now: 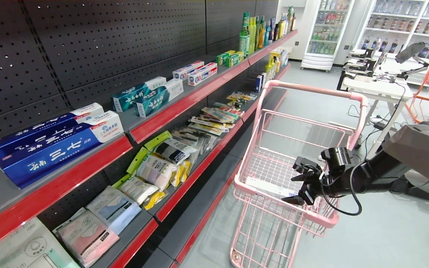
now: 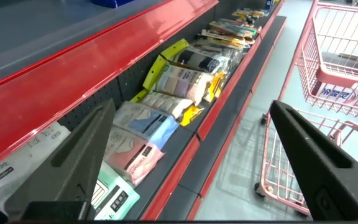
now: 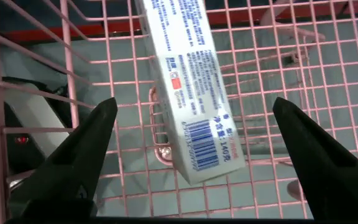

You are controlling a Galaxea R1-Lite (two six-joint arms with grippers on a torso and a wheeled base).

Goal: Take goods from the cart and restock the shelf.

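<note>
Beside the stocked shelf (image 1: 162, 120), cart (image 1: 311, 91) wires fence the box (image 3: 188, 93) under the right hand (image 3: 194, 109), open like the left hand (image 2: 191, 109).

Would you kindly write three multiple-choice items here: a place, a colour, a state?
1. Where does the white box lie? A) on a shelf B) in the cart C) on the floor
2. What colour is the cart? A) pink B) blue C) green
3. How does the right gripper stand? A) shut on the box B) open over the box C) shut, empty
Answers: 1 B, the box rests on the cart's wire bottom; 2 A, its frame and mesh are pink; 3 B, its fingers spread wide, clear of the box.
</note>
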